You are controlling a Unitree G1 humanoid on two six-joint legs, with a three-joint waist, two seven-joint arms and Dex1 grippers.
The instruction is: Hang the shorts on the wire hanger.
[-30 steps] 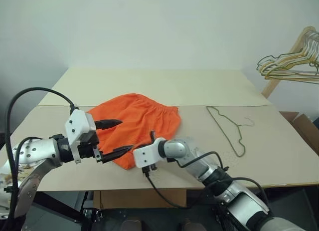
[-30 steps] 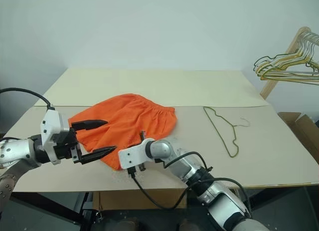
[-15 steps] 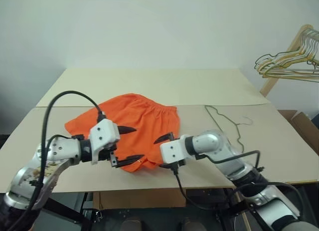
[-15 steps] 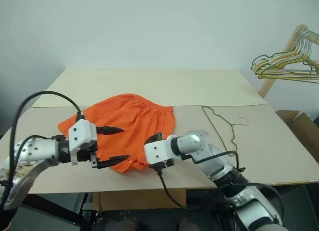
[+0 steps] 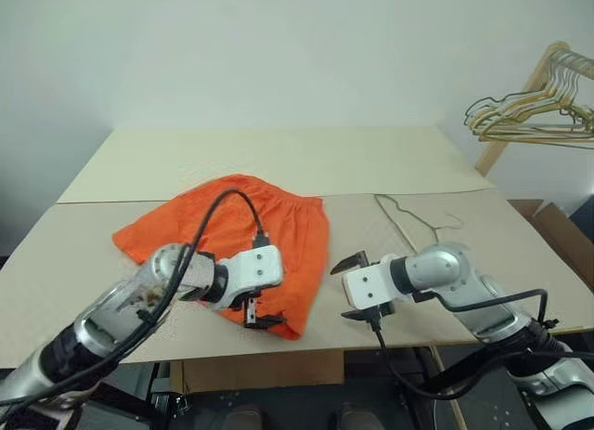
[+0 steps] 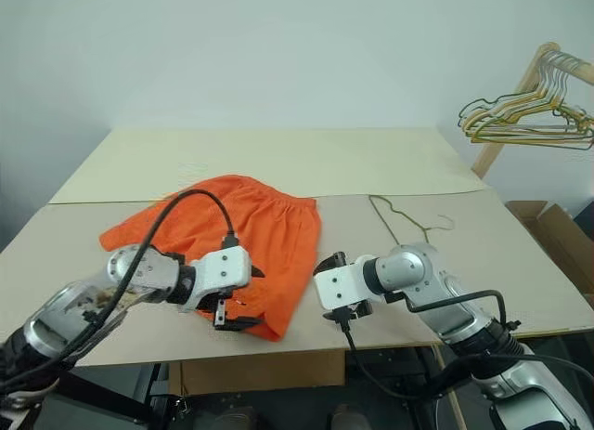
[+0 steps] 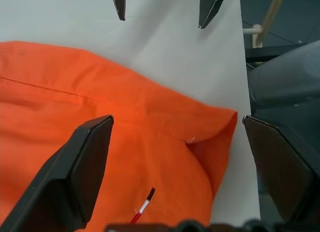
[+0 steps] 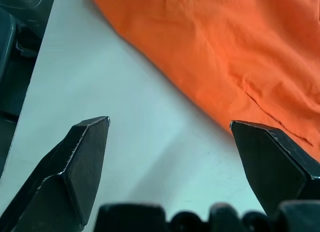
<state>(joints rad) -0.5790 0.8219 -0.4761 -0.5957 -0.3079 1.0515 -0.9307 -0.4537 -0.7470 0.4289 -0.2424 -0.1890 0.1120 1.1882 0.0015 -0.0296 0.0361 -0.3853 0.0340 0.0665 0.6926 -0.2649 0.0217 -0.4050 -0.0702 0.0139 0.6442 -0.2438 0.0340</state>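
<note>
The shorts (image 5: 232,228) lie flat on the bench (image 5: 278,156), the wire hanger (image 5: 408,221) apart beside them. Left claw (image 5: 263,311) and right claw (image 5: 350,286) both gape wide, empty

Shorts (image 5: 237,228): lower middle of the left eye view; the near hem is partly covered by the left gripper (image 5: 263,309) and its cable. In the left wrist view the cloth runs off the left and bottom edges.

Tag (image 7: 143,207): small red-and-white strip at the bottom of the left wrist view; any print too small to read.

Hanger (image 5: 410,224): right of centre; its near end passes behind the right arm.

Hanger bunch (image 5: 531,110): upper right, cut off by the right edge; the count cannot be told.

Box (image 5: 560,237): right edge, only a corner visible.
</note>
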